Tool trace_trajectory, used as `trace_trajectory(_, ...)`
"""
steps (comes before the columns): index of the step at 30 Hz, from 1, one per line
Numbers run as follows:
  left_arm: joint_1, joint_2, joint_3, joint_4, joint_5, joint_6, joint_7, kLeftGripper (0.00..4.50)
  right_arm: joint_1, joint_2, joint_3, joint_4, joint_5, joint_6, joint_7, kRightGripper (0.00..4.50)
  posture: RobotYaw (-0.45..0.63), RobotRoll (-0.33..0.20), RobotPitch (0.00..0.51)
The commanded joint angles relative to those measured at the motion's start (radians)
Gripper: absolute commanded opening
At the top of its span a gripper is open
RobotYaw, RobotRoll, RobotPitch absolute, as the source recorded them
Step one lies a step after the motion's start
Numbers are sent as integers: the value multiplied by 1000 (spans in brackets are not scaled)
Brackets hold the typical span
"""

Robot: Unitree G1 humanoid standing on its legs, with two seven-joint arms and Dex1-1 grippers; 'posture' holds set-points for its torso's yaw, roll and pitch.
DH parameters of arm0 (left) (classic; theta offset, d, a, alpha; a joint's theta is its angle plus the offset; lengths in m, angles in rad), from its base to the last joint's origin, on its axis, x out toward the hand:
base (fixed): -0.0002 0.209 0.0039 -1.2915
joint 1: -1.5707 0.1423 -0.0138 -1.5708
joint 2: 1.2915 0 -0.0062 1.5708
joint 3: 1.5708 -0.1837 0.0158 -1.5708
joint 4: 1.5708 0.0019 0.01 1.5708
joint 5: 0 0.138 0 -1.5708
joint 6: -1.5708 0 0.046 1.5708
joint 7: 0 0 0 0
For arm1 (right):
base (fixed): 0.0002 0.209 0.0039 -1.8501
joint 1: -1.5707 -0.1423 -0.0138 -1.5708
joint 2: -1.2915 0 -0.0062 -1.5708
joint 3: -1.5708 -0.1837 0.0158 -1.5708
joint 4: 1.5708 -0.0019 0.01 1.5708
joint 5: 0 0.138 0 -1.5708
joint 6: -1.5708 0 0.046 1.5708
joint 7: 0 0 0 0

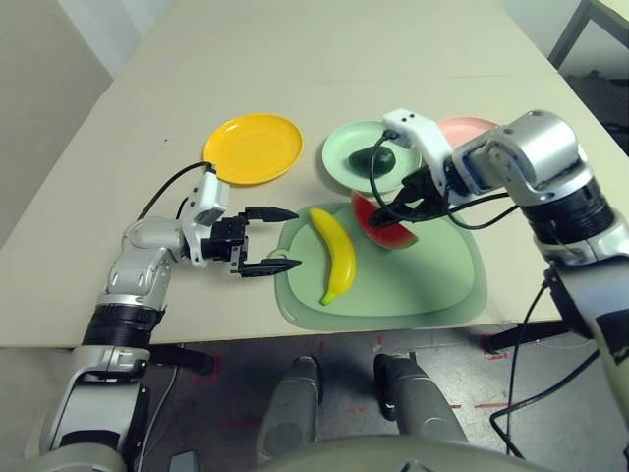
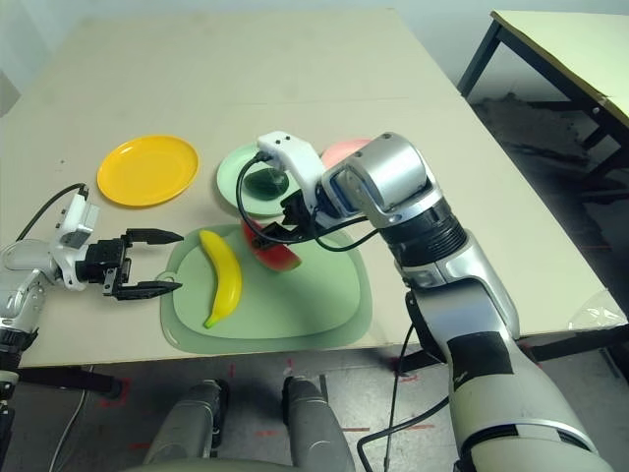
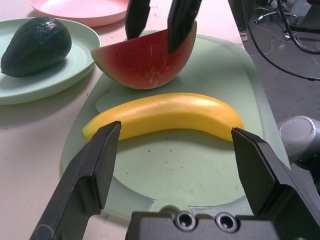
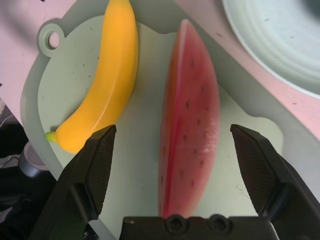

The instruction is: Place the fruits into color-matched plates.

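A yellow banana and a red watermelon wedge with green rind lie on a pale green mat. The dark green avocado rests in the mint green plate. To its left is the yellow-orange plate. The pink plate is to its right, partly hidden by my right arm. My right gripper hangs open just above the watermelon, with a finger on each side and not touching it. My left gripper is open at the mat's left edge, pointing at the banana.
The mat has a ring tab at one corner, near the left gripper. The beige table stretches far behind the plates. Its front edge runs just below the mat. A second table stands at the far right.
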Motion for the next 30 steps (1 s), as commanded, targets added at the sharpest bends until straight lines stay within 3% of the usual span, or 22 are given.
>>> trace_trajectory(1, 10, 7, -3, -11, 11, 2, 7, 4500, 15, 12, 2, 5, 23, 39, -27, 4462, 29, 0, 182)
trace_trajectory(22, 15, -11, -1, -35, -9, 9, 25, 4500, 83, 48, 44, 39, -1, -47, -75, 4462, 36, 0, 170)
trace_trajectory(25, 15, -10, 3, -33, -10, 5, 23, 4500, 85, 51, 41, 50, -5, -60, -76, 4119, 36, 0, 170)
trace_trajectory(30, 11, -9, 9, -24, -11, -1, 21, 4500, 92, 46, 47, 47, -5, -73, -70, 2329, 37, 0, 168)
